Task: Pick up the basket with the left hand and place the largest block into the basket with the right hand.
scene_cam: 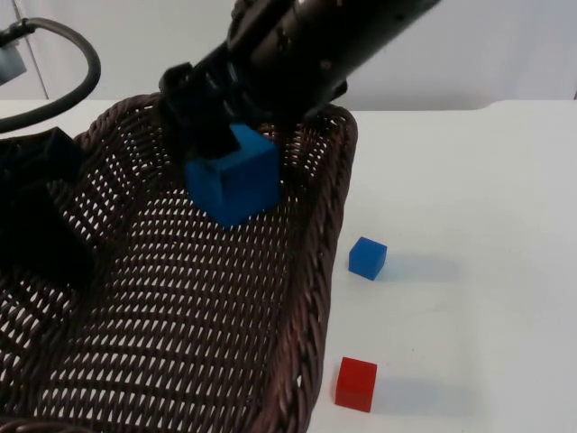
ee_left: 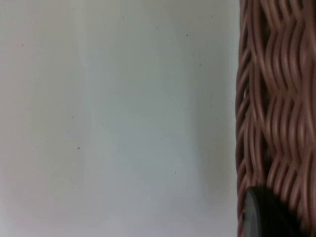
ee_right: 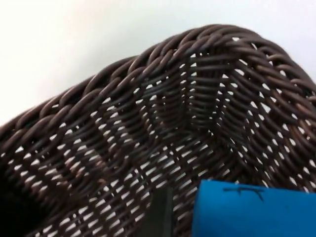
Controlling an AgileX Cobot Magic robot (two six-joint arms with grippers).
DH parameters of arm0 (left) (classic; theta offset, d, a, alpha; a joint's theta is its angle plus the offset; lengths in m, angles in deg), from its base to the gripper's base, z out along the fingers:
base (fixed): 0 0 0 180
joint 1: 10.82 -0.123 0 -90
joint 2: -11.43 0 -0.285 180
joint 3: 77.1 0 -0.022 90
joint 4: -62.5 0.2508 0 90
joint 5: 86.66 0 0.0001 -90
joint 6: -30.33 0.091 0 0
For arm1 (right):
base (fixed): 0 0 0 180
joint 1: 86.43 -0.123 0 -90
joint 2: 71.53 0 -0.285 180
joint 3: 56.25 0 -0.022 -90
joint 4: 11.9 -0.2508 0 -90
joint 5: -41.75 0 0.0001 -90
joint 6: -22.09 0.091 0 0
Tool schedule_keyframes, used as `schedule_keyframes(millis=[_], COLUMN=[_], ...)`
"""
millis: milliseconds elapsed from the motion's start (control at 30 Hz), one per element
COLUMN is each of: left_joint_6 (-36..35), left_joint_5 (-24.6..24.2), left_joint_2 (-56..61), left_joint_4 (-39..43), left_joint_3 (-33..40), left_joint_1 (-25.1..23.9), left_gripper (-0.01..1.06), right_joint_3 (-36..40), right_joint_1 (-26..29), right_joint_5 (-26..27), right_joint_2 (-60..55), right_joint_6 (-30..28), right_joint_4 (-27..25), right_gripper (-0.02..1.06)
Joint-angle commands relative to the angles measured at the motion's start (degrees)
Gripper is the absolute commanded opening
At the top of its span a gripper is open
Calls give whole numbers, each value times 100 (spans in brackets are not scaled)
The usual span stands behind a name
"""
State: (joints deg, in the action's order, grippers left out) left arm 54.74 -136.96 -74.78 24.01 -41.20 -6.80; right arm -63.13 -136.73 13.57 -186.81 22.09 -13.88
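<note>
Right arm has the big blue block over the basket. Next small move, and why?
Probably lower a little, then open. The right gripper holds the large blue block inside the basket, seemingly just above the weave. The left gripper grips the basket's left side. The small blue block and red block lie on the table.

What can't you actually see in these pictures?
- Whether the big blue block touches the basket floor: top view, its underside is hidden.
- Right hand: its far finger is behind the block.
- Left hand: dark shape on the rim, fingers not distinguishable.
- Basket's near side: cut off by the picture's edge.
</note>
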Motion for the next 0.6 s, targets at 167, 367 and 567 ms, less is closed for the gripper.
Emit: schedule_keyframes(millis=[167, 367, 567], left_joint_6=[-30, -30, -30], left_joint_5=[-42, -35, -35], left_joint_2=[21, 21, 21], left_joint_4=[-153, -142, -142], left_joint_3=[-9, -9, -9], left_joint_1=[31, 31, 31], left_gripper=[0, 0, 0], right_joint_3=[-558, -534, -534], right_joint_1=[-32, -32, -32], right_joint_5=[-1216, -1442, -1784], right_joint_2=[48, 387, 1142], right_joint_6=[-93, -93, -93], right_joint_4=[53, 197, 328], right_gripper=[78, 78, 78])
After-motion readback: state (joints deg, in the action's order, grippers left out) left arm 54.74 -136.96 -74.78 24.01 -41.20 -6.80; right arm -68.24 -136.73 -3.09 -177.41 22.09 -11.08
